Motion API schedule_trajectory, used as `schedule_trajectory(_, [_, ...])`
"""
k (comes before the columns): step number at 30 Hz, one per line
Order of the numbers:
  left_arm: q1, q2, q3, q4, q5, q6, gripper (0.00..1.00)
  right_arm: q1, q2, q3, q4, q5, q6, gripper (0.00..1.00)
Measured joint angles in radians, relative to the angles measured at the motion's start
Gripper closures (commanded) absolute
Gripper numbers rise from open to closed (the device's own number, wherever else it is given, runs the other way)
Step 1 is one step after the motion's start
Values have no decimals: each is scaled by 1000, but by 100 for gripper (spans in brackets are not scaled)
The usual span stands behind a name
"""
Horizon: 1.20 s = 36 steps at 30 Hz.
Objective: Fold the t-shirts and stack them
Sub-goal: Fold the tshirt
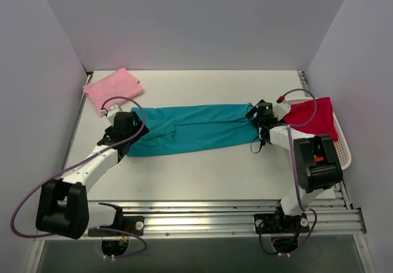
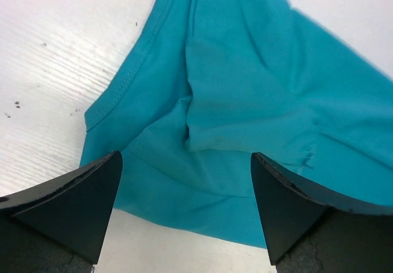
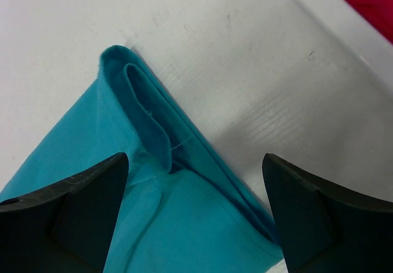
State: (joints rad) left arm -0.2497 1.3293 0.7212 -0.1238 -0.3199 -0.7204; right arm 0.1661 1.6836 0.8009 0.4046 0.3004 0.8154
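From above, the teal t-shirt (image 1: 190,129) lies as a long, soft band across the white desk (image 1: 196,175), with the left hand (image 1: 123,126) and right hand (image 1: 263,115) at its ends. In the left wrist view, the fingers are spread wide over a stitched hem (image 2: 129,76), gripping nothing. In the right wrist view, they are equally wide over a rolled corner (image 3: 144,110).

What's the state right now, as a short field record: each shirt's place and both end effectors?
teal t-shirt: folded into a long band across the table centre
pink t-shirt: folded, far left corner
magenta t-shirt: lying in white tray, right side
left end effector: open, over teal t-shirt's left end
right end effector: open, over its right end
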Motion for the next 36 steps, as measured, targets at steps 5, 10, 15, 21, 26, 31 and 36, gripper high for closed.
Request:
schedule_trajectory(5, [0,-148,1,-19,-22,-29,6,19,-113,6,-48,31,-5,13])
schedule_trajectory(10, [0,-135,4,-25,-19,-45,6,26,-154,48,-57,45,-12,13])
schedule_trajectory(15, [0,-51,-8,-7,-6,-63,6,26,-101,76,-53,44,-21,14])
schedule_trajectory(21, [1,75,-19,46,31,-82,6,26,76,112,-26,31,-34,21])
schedule_trajectory(26, [4,159,-19,111,55,-87,3,26,200,166,33,-3,-57,58])
schedule_trajectory(31, [28,227,-15,181,74,-88,50,31,259,202,80,-34,-67,100])
schedule_trajectory(36, [62,302,18,232,100,-83,93,32,275,203,111,-46,-62,100])
